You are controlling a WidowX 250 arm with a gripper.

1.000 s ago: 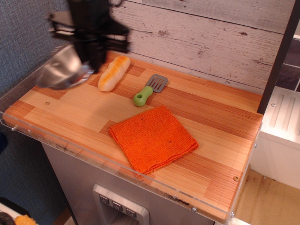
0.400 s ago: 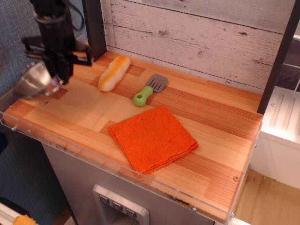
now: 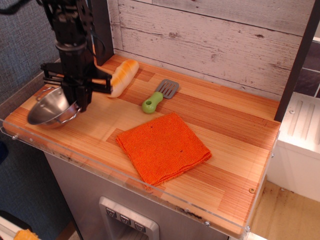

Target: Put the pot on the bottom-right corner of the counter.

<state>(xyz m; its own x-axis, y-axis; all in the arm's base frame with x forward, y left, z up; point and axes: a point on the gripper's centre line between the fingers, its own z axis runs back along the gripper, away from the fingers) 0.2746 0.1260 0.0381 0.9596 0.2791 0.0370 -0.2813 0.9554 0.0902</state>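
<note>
The shiny steel pot (image 3: pixel 47 107) is at the near-left corner (image 3: pixel 19 120) of the wooden counter (image 3: pixel 225 145), over the short reddish-brown strip. It is slightly tilted and right at the surface; I cannot tell whether it rests on the wood. My black gripper (image 3: pixel 79 104) comes down from above and is shut on the pot's right rim. One wire handle shows at the pot's far-left side.
An orange cloth (image 3: pixel 163 146) lies mid-counter. A green-handled grey spatula (image 3: pixel 159 97) and a bread roll (image 3: pixel 121 76) lie behind, the roll just right of my arm. A clear acrylic lip (image 3: pixel 100 167) edges the front. A dark post (image 3: pixel 101 30) stands at the back left.
The gripper carried the pot from high at the back left, out past the left edge, then down and rightward to the counter's near-left corner.
</note>
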